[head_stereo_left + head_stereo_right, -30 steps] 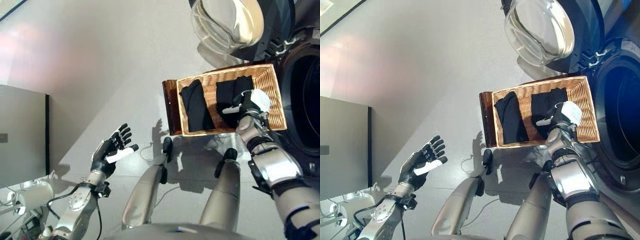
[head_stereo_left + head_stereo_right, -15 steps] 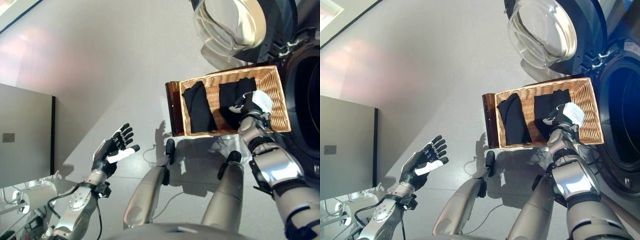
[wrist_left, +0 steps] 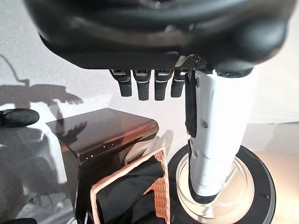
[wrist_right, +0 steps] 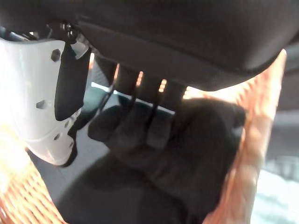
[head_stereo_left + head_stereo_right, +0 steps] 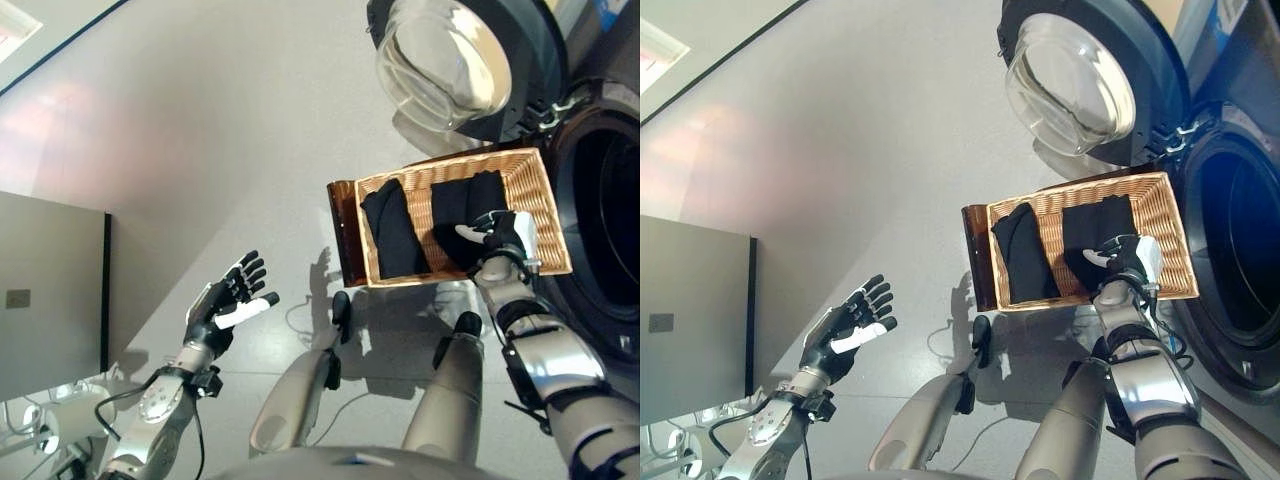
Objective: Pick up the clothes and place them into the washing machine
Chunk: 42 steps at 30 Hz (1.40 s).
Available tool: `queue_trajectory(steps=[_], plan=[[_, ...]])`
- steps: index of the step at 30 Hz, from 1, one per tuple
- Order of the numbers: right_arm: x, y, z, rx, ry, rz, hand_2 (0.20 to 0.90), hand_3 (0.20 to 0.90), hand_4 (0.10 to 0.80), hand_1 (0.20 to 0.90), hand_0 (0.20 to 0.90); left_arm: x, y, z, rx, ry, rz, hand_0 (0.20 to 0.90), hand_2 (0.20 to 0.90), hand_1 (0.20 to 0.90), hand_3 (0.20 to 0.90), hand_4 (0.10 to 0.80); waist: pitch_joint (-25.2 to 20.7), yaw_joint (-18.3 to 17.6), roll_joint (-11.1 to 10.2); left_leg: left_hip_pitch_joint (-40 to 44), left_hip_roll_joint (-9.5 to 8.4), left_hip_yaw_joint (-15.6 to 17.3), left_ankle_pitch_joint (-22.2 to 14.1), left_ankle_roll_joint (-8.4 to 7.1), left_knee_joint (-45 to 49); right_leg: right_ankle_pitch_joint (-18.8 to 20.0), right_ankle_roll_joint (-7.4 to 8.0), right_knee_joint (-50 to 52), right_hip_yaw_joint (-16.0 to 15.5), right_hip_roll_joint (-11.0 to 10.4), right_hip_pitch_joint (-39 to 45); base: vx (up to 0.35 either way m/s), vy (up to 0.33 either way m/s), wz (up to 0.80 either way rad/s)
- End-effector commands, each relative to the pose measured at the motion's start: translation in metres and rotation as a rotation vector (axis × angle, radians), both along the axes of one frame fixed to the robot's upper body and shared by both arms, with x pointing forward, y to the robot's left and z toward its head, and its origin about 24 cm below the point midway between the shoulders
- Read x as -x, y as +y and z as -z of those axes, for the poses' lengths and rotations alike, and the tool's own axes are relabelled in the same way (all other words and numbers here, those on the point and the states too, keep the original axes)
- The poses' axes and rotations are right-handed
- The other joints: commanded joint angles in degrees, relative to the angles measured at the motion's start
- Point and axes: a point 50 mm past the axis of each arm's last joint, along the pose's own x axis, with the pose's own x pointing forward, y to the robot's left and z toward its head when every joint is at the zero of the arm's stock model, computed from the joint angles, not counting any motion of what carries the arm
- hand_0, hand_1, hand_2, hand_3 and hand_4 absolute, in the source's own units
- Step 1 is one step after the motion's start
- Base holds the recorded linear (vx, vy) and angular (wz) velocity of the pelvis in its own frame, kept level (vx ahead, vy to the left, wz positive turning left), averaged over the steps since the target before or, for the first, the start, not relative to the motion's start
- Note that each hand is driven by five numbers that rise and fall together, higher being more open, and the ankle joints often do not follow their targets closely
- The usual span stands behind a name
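A shallow wicker basket rests on a low dark brown box beside the washing machine. Two black clothes lie in it, one on the left and one on the right. My right hand is inside the basket over the right cloth. In the right wrist view its fingers reach nearly straight down onto the black cloth. My left hand is open and empty, raised over the floor at the lower left.
The washing machine's round glass door stands open behind the basket, and the dark drum opening is to the basket's right. A grey cabinet stands at the far left. Pale floor lies between the cabinet and the box.
The whole view has shifted a little. My right hand has risen a little and closed on the right black cloth in the basket. The left hand has stayed where it was.
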Motion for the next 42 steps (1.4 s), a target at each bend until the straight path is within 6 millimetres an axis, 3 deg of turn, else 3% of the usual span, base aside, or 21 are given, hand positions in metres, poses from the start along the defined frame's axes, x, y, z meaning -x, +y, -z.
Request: queue_trajectory(steps=[1, 10, 18, 19, 20, 24, 32, 36, 42], plan=[[0.003, -0.003, -0.003, -0.134, -0.138, 0.045, 0.2, 0.2, 0.3, 0.2, 0.2, -0.008, 0.017, -0.018, -0.018, -0.119, -0.062, 0.9, 0.9, 0.9, 0.9, 0.8, 0.7, -1.2, -2.4, 6.9, 2.88, -0.8, -9.1, -3.14, 2.6, 15.4, 3.78, -15.0, 2.3, -1.0, 5.7, 0.027, -0.023, -0.06], [0.02, -0.017, 0.007, -0.313, -0.239, 0.122, 0.2, 0.2, 0.3, 0.2, 0.2, -0.006, 0.013, -0.012, 0.002, -0.094, -0.041, 0.9, 0.9, 0.9, 0.9, 0.8, 0.1, -1.8, -3.6, 11.3, 4.24, -1.1, -7.3, -3.99, -2.2, 16.0, 4.01, -18.3, 0.2, -0.5, 9.9, 0.029, -0.033, -0.06], [0.011, -0.016, -0.007, -0.154, -0.19, 0.029, 0.2, 0.2, 0.3, 0.2, 0.2, -0.006, 0.012, -0.014, -0.012, -0.104, -0.021, 0.9, 0.9, 0.9, 0.9, 0.8, 0.1, -1.6, -3.7, 11.9, 4.64, -1.6, -7.1, -4.09, -2.6, 15.8, 4.03, -17.8, 0.4, -0.2, 9.8, 0.0, -0.005, 0.0], [0.01, -0.015, -0.008, -0.147, -0.194, 0.019, 0.299, 0.299, 0.371, 0.299, 0.299, -0.005, 0.012, -0.014, -0.01, -0.103, -0.021, 0.9, 0.9, 0.9, 0.9, 0.8, 0.1, -1.7, -3.7, 11.9, 4.69, -1.5, -7.1, -4.09, -2.7, 15.8, 4.05, -17.8, 0.4, -0.2, 9.7, 0.0, 0.0, 0.0], [0.008, -0.013, -0.009, -0.141, -0.201, 0.011, 0.9, 0.9, 0.8, 0.9, 0.9, -0.004, 0.012, -0.013, -0.009, -0.099, -0.021, 0.9, 0.9, 0.9, 0.9, 0.8, 0.2, -1.7, -3.7, 11.9, 4.73, -1.4, -7.0, -4.07, -2.8, 15.8, 4.06, -17.8, 0.5, -0.2, 9.6, 0.0, 0.0, 0.0], [0.005, -0.01, -0.012, -0.122, -0.208, -0.002, 0.9, 0.9, 0.8, 0.9, 0.9, -0.004, 0.012, -0.013, -0.01, -0.1, -0.029, 0.9, 0.9, 0.9, 0.9, 0.8, 0.1, -1.5, -3.7, 11.9, 4.82, -1.3, -6.9, -4.05, -2.8, 15.8, 3.99, -17.8, 0.5, -0.1, 9.5, -0.003, -0.002, 0.01], [-0.004, -0.016, -0.03, 0.217, -0.076, -0.059, 0.9, 0.9, 0.8, 0.9, 0.9, -0.002, 0.016, -0.015, -0.032, -0.116, -0.038, 0.9, 0.9, 0.9, 0.9, 0.8, -0.3, -0.8, -3.8, 11.5, 4.88, -1.3, -6.6, -4.12, -2.8, 16.2, 4.02, -18.0, 0.0, -0.1, 9.4, 0.0, 0.0, 0.0], [-0.006, -0.021, -0.036, 0.291, -0.041, -0.047, 0.9, 0.9, 0.8, 0.9, 0.9, -0.003, 0.015, -0.016, -0.033, -0.12, -0.04, 0.9, 0.9, 0.9, 0.9, 0.8, -0.3, -0.6, -3.9, 11.7, 4.99, -1.4, -6.5, -4.11, -2.9, 16.3, 4.03, -18.0, -0.2, 0.0, 9.7, 0.0, 0.0, 0.0], [-0.013, -0.01, -0.043, 0.301, -0.086, -0.089, 0.9, 0.9, 0.8, 0.9, 0.9, -0.004, 0.019, -0.018, -0.04, -0.125, -0.068, 0.9, 0.9, 0.9, 0.9, 0.8, -0.4, -1.0, -4.9, 12.3, 5.39, -1.4, -6.6, -4.21, -3.2, 16.4, 3.99, -18.3, -0.5, 0.5, 10.5, 0.002, -0.004, 0.02]])
